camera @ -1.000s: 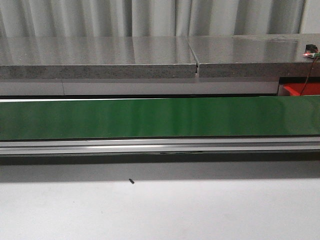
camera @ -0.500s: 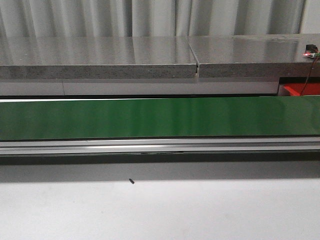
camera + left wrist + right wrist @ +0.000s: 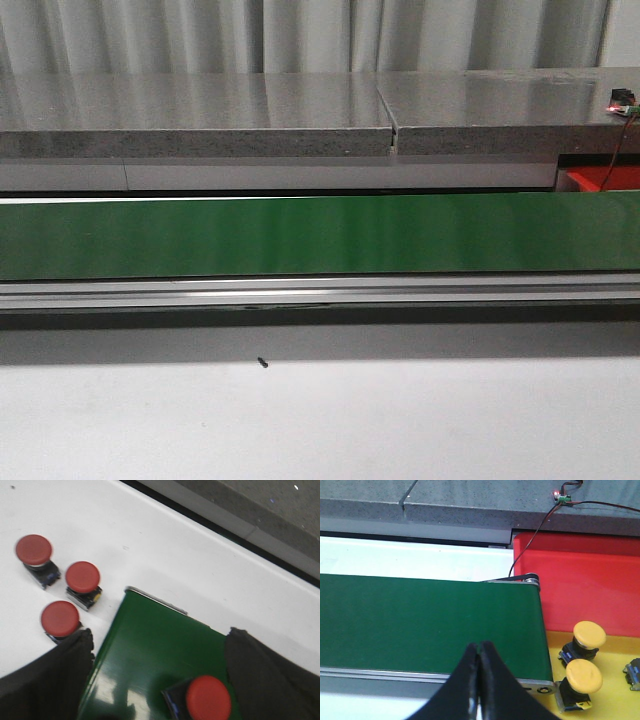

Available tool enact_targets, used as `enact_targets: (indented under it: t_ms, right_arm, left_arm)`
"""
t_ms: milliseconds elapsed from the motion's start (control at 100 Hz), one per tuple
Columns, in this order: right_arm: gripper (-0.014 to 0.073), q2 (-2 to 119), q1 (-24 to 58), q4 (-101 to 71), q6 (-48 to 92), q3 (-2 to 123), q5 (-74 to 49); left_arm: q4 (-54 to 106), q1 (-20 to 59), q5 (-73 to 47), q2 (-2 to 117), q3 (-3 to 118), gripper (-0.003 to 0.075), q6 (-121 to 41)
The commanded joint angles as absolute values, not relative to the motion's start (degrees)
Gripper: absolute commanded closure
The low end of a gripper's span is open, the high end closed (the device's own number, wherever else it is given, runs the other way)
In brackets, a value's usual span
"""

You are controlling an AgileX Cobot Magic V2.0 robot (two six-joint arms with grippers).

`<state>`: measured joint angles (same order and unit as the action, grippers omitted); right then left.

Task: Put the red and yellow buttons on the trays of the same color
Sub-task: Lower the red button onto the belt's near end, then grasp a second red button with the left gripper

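My left gripper (image 3: 160,639) hangs open over the end of the green belt (image 3: 150,650). A red button (image 3: 208,698) sits on the belt between the fingers, nearer one of them and not gripped. Three more red buttons (image 3: 33,550) (image 3: 82,577) (image 3: 60,618) stand on the white table beside the belt end. My right gripper (image 3: 479,649) is shut with nothing in it, above the other end of the belt (image 3: 430,620). Past that end are the red tray (image 3: 580,580) and the yellow tray (image 3: 615,707), which holds two yellow buttons (image 3: 589,635) (image 3: 584,676).
In the front view only the long green belt (image 3: 320,235), its metal rail (image 3: 320,293), a grey stone ledge (image 3: 200,115) and a corner of the red tray (image 3: 600,178) show. Neither arm appears there. A dark button base (image 3: 634,672) is cut off at the yellow tray's edge.
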<state>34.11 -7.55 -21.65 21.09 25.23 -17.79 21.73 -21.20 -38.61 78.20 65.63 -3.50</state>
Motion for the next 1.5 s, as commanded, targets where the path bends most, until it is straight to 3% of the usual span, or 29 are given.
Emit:
enact_targets:
  t_ms: [0, 210, 640, 1170, 1490]
  right_arm:
    - [0.0661, 34.07, -7.42, -22.35, 21.67, 26.71, -13.72]
    - [0.0661, 34.07, -7.42, -22.35, 21.67, 26.71, -13.72]
    - [0.0661, 34.07, -7.42, -22.35, 21.67, 26.71, -13.72]
    - [0.0661, 34.07, -7.42, -22.35, 21.67, 26.71, -13.72]
    - [0.0661, 34.07, -7.42, -22.35, 21.67, 26.71, -13.72]
  left_arm:
    - [23.11, -24.40, -36.51, 77.48, 68.99, 0.0186, -1.21]
    - [22.45, -29.06, -40.13, 83.69, 74.03, 0.0186, 0.35]
    - [22.27, -31.22, -40.39, 99.39, 81.73, 0.0188, 1.60]
    - [23.59, -31.22, -27.13, 109.21, 82.95, 0.0188, 1.70]
    - [24.20, -31.22, -25.17, 111.75, 82.95, 0.0187, 1.70]
